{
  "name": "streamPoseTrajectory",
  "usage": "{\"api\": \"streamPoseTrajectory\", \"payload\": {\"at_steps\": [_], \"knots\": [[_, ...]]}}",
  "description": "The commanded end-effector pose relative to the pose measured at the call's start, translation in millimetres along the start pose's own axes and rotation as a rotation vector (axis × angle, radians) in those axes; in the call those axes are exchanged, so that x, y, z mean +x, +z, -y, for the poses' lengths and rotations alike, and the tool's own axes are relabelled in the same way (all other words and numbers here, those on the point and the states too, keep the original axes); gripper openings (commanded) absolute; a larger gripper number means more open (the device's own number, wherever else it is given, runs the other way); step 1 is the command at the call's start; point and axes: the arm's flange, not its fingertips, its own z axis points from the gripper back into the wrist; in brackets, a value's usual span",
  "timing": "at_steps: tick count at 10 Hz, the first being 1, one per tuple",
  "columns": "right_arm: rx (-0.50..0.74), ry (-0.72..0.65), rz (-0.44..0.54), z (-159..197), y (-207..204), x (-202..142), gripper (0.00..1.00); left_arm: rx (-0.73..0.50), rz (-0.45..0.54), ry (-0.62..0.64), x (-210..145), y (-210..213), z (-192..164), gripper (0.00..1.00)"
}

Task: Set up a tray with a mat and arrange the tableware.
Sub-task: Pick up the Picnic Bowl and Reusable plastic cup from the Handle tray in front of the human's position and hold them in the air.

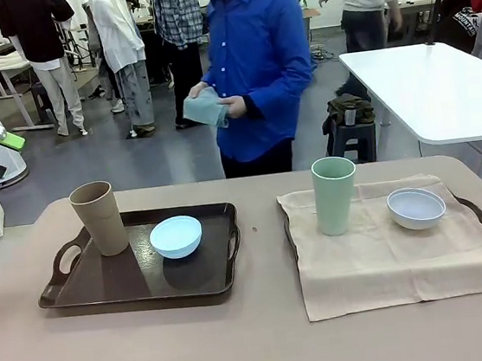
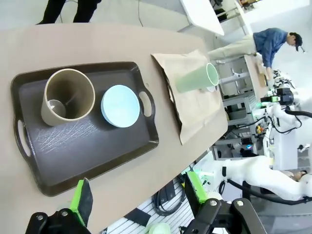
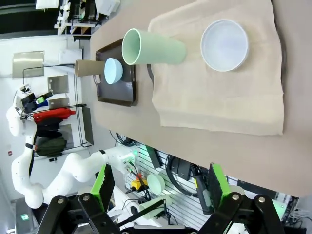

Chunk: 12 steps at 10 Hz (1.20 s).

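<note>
On the left tray (image 1: 106, 293), the tan tumbler (image 1: 99, 218) and the light blue bowl (image 1: 176, 237) were stood on its bare surface, so a mat was judged still wanting there. The folded blue cloth (image 1: 205, 110) held in the person's hand (image 1: 234, 107) was probably meant for it. The pale green tumbler (image 1: 335, 196) and the white bowl (image 1: 416, 208) were set on a beige mat (image 1: 389, 259) draped over the second tray (image 1: 476, 209). The left gripper (image 2: 139, 192) and right gripper (image 3: 161, 183) were held spread wide and empty above the near edge of the table (image 1: 260, 344), and all tableware was left well beyond the fingertips, untouched.
</note>
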Motion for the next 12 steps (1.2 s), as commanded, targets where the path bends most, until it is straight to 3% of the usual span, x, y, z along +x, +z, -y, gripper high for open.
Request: {"api": "streamPoseTrajectory", "payload": {"at_steps": [1, 2, 3, 5, 6, 9, 12], "knots": [[-0.008, 0.003, -0.005, -0.3, -0.7, -0.1, 1.00, -0.005, 0.000, -0.006, -0.1, -0.1, -0.8, 1.00], [0.214, -0.016, -0.107, 8.8, 0.8, 1.6, 1.00, -0.080, 0.022, 0.138, 6.1, 3.4, -31.6, 1.00], [0.344, -0.027, -0.164, 20.7, 3.1, 3.9, 1.00, -0.177, -0.009, 0.251, 5.9, 9.1, -58.3, 1.00], [0.492, -0.059, -0.201, 46.4, 4.1, 9.3, 1.00, -0.282, -0.162, 0.380, -0.3, 19.6, -95.7, 1.00], [0.477, -0.093, -0.204, 56.6, -0.8, 9.5, 1.00, -0.299, -0.245, 0.421, -2.1, 28.0, -105.1, 1.00], [0.448, -0.176, -0.168, 86.6, 2.8, 8.3, 1.00, -0.440, -0.172, 0.552, -3.1, 51.3, -137.2, 1.00], [0.445, -0.193, -0.174, 92.7, -6.2, 5.4, 1.00, -0.374, -0.161, 0.522, 3.0, 44.3, -127.3, 1.00]]}}
